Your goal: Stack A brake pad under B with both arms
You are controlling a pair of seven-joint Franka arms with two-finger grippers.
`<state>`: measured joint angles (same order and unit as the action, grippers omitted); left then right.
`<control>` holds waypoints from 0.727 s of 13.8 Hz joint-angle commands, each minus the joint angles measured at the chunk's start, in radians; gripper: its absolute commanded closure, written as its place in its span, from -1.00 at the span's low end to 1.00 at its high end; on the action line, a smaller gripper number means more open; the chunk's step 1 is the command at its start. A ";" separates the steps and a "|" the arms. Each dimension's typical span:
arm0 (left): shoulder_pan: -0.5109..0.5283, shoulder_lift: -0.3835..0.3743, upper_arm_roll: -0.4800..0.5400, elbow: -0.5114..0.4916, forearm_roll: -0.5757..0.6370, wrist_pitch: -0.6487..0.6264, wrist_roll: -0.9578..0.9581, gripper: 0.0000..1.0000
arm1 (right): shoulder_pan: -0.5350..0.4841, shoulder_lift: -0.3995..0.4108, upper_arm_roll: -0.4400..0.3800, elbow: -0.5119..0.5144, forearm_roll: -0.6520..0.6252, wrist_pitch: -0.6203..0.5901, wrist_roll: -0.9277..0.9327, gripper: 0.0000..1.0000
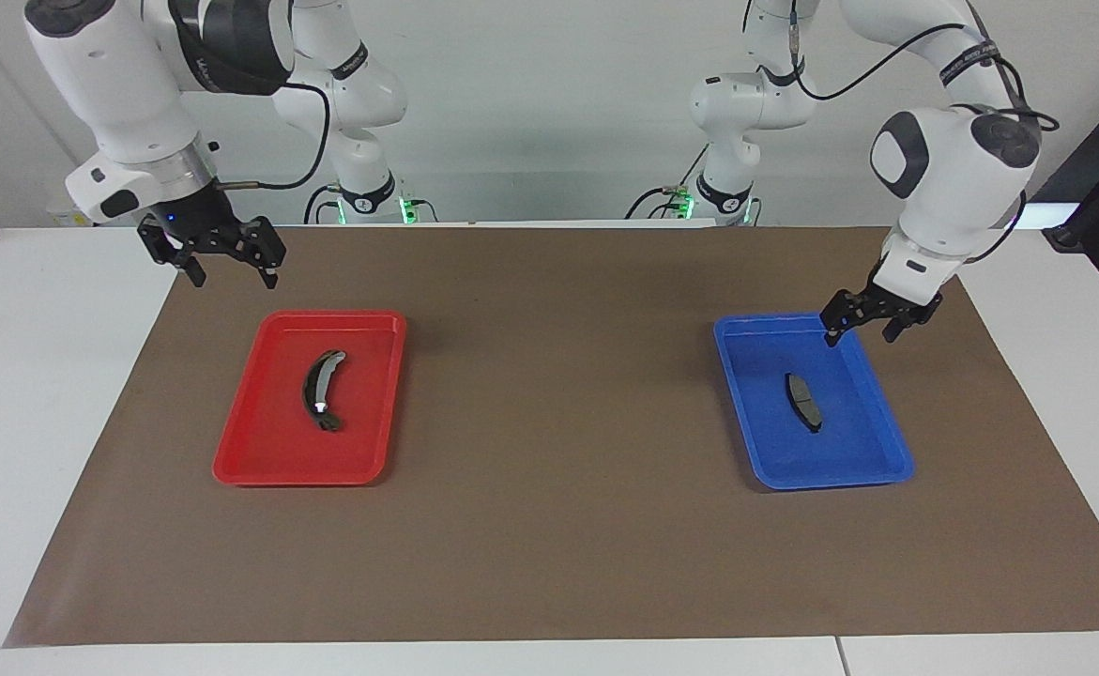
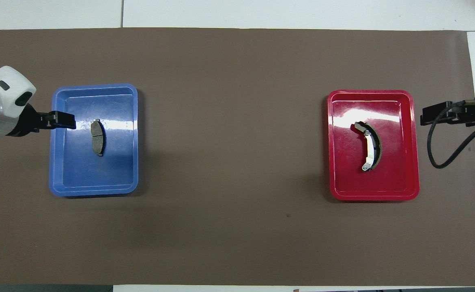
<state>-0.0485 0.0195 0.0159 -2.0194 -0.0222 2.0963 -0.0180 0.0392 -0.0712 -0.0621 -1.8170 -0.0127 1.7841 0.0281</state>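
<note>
1. Two trays sit on the brown mat: we see a blue tray toward the left arm's end of the table and a red tray toward the right arm's end.
2. We find the A brake pad lying flat in the blue tray, near its middle.
3. B lies flat in the red tray, silver strip up.
4. Our left gripper hangs over the blue tray's outer side edge, fingers parted, holding nothing.
5. Our right gripper hangs over the mat beside the red tray's outer side edge, fingers spread wide, holding nothing.
</note>
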 commanded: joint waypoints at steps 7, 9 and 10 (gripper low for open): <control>-0.025 0.108 0.004 -0.226 -0.010 0.375 -0.014 -0.97 | -0.001 0.103 0.010 -0.388 0.062 0.542 -0.211 -0.98; -0.031 0.134 0.004 -0.231 -0.010 0.380 -0.014 -0.93 | 0.008 0.129 0.008 -0.403 0.062 0.557 -0.241 -0.98; -0.037 0.143 0.004 -0.231 -0.010 0.386 -0.016 -0.92 | 0.005 0.148 0.008 -0.404 0.062 0.570 -0.264 -0.98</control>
<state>-0.0655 0.1500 0.0132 -2.2352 -0.0224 2.4455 -0.0219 0.0515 0.0753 -0.0600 -2.2034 0.0301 2.3312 -0.1841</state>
